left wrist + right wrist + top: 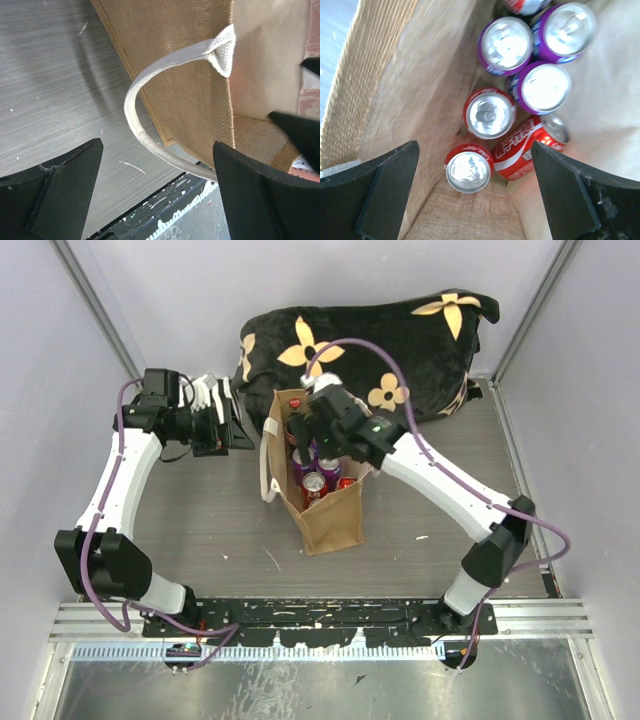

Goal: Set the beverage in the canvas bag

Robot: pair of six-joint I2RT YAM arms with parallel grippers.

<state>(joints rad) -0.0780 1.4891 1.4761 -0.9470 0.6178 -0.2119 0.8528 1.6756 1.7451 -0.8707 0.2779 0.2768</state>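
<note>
The tan canvas bag [332, 522] stands upright mid-table with its mouth open. Inside it are several beverage cans, red [314, 486] and purple [303, 462]. My right gripper [306, 424] hangs over the far end of the bag's mouth, open and empty. Its wrist view looks down into the bag [395, 90] between the open jaws [475, 147] at upright red cans [468, 168], a tilted red can [527, 145] and purple cans [545, 87]. My left gripper [236, 430] is open and empty just left of the bag. Its wrist view [157, 147] shows the bag's side [190, 80] and cream handle [145, 82].
A big black cushion with tan flowers [400, 330] lies against the back wall behind the bag. A black-and-white striped cloth [212, 392] sits behind my left gripper. Walls close in left, right and back. The black base rail [320, 618] runs along the near edge.
</note>
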